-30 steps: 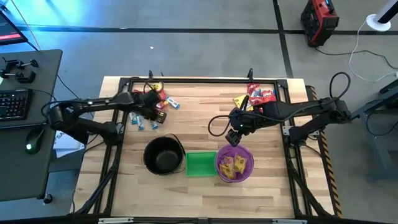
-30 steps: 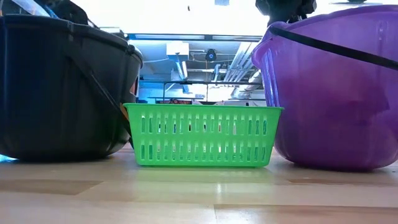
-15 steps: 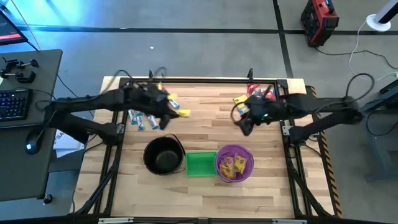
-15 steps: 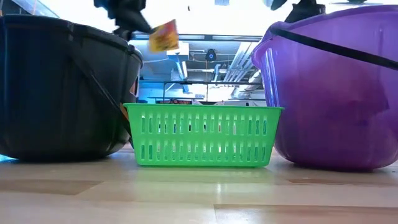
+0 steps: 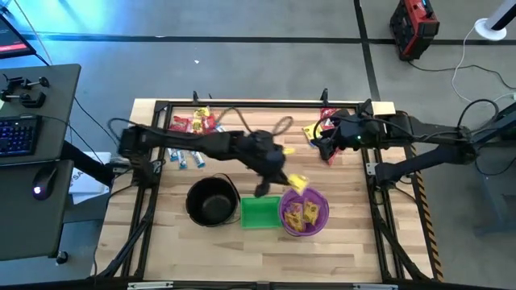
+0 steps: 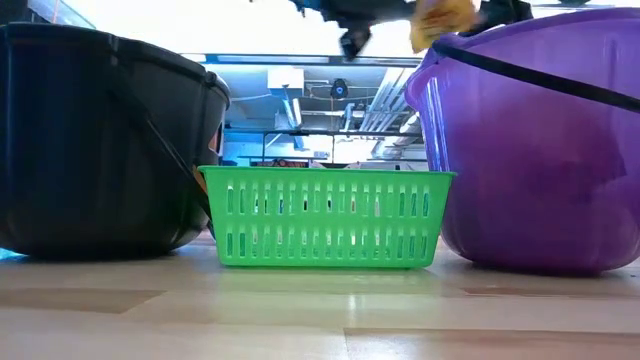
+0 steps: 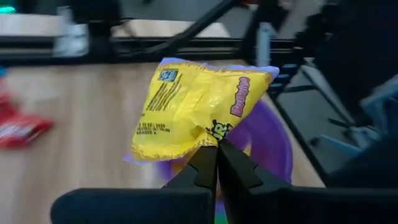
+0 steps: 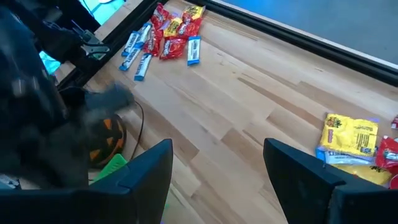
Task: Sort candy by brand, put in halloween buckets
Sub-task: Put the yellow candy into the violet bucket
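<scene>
The left pincer (image 5: pixel 289 180) is closed on a yellow candy (image 7: pixel 199 109), held above the far rim of the purple bucket (image 5: pixel 304 212), which already holds yellow packets. The packet should be carried fully over the opening before release, so it cannot catch on the rim or drop toward the green bucket (image 5: pixel 260 212). The right pincer (image 8: pixel 217 168) is spread open above the counter (image 5: pixel 250 137), near the far-right candy pile (image 5: pixel 332 123). Three buckets are counted, the black bucket (image 5: pixel 211 200) included. Loose candies in the two far piles cannot be counted exactly.
</scene>
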### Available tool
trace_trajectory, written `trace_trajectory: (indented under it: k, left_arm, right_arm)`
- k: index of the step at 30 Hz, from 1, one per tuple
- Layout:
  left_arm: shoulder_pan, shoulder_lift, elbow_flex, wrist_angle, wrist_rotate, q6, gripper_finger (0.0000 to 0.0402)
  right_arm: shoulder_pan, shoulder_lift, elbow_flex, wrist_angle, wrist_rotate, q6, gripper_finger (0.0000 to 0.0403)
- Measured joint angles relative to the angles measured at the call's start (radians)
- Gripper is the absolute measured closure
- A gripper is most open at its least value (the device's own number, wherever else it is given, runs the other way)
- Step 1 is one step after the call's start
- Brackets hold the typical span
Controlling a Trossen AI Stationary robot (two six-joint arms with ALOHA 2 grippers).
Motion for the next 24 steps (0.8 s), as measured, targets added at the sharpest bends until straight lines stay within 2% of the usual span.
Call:
trace_trajectory:
  k: [6,13,16,20,24]
  left_arm:
    - [-0.045,0.137,0.123,-0.002,0.084,0.028,0.0401]
    - [-0.072,0.17,0.127,-0.035,0.032,0.024,0.0388]
    - [-0.072,0.17,0.128,-0.038,0.008,0.014,0.036]
    - [-0.063,0.168,0.128,-0.07,0.003,-0.028,0.0302]
    - [-0.019,0.101,0.126,-0.271,-0.009,-0.005,0.0245]
  right_arm:
    - [0.0,0.001,0.0,-0.023,-0.002,-0.017,0.0158]
    - [0.0,0.001,0.0,-0.039,-0.003,-0.016,0.0158]
    - [0.0,0.001,0.0,-0.038,-0.003,-0.016,0.0158]
    - [0.0,0.001,0.0,-0.037,-0.003,-0.016,0.0158]
    - [0.0,0.001,0.0,-0.038,-0.004,0.032,0.0158]
